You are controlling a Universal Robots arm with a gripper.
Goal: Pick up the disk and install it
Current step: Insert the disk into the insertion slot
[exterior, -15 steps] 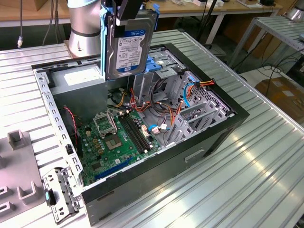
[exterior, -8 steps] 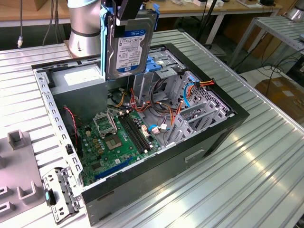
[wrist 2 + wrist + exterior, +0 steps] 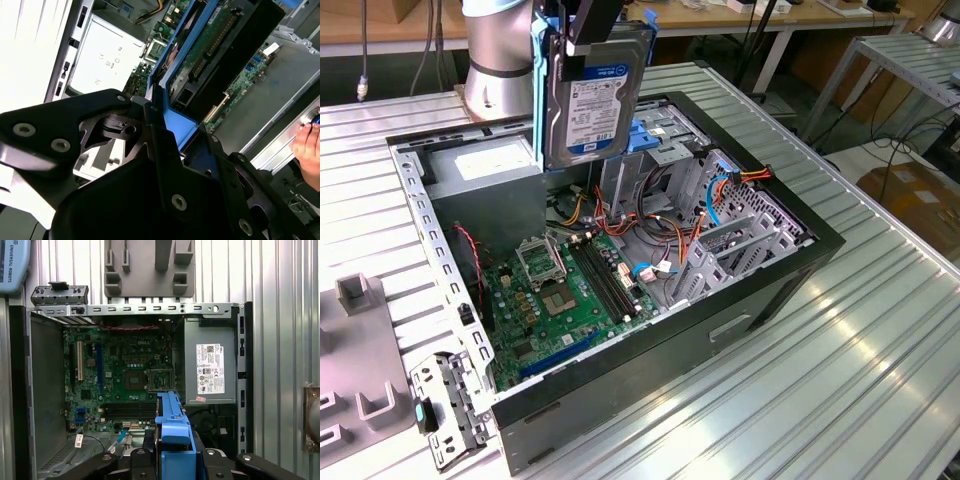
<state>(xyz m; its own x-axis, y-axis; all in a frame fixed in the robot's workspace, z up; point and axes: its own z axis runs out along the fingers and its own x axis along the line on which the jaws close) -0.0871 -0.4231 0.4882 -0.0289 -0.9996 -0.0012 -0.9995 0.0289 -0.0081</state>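
The gripper point(image 3: 592, 30) clamps the top edge of the disk point(image 3: 595, 100), upright above the far end of the computer case point(image 3: 770, 290); stiff, dense and shock-sensitive, it seems best held by its blue carrier frame point(image 3: 172, 437)

Open tower computer case point(image 3: 620, 395) lying on its side on a ribbed aluminium bench point(image 3: 820, 380).

Inside, a green motherboard point(image 3: 560, 300) lies flat with its bare CPU socket point(image 3: 538, 260) beside the black memory slots point(image 3: 605, 280). A grey power supply point(image 3: 210, 360) fills one corner, and orange and red cables point(image 3: 650, 225) run between the board and the metal drive cage point(image 3: 720, 250). Just outside the case's rear edge lie a slotted metal bracket point(image 3: 445, 410) and a grey fixture plate point(image 3: 365, 395) with raised blocks. On the floor at the exterior view's right sits what looks like a cardboard box point(image 3: 910, 200).
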